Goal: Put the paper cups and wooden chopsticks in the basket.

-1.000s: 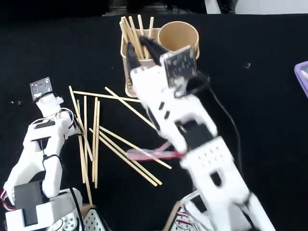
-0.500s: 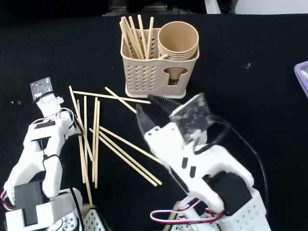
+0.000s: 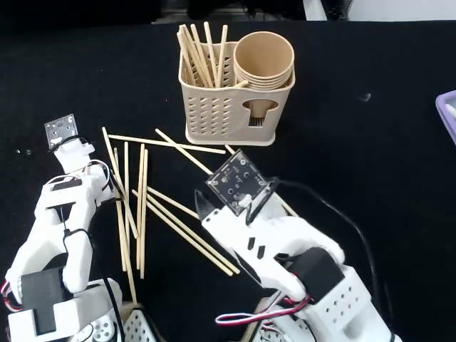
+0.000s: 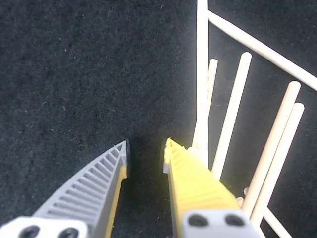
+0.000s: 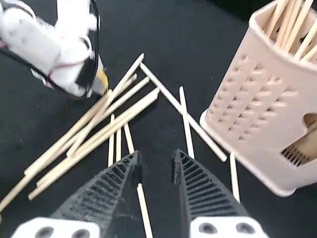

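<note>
Black cloth covers the table [image 3: 370,164] across the whole high view. A stack of paper cups [image 3: 263,57] stands upright in the right compartment of the basket [image 3: 221,114], at upper centre of the frame. The left compartment holds a bundle of wooden chopsticks [image 3: 198,53], which lean with their ends above the rim. Loose chopsticks [image 3: 142,206] lie flat on the cloth below and left of the basket, at centre left. Several run parallel from top to bottom, and others cross them diagonally toward lower right. One long stick [image 3: 165,142] lies nearly level just below the basket's base.

Right gripper [image 5: 154,161]: the black jaws are slightly parted, with nothing between them. The gripper is well above the diagonal sticks, below the basket, at lower centre of the high view. Its wrist view has the basket ahead and a stick on the cloth beneath the jaws.

Left gripper [image 4: 145,148]: one grey jaw and one yellow jaw are slightly parted, with nothing between them. The tips are close to the cloth. The yellow jaw is just beside the outermost loose sticks; contact cannot be determined. The left arm [image 3: 60,214] occupies the lower left of the high view.

A purple object [image 3: 447,114] sits at the right edge, well apart from the basket.
</note>
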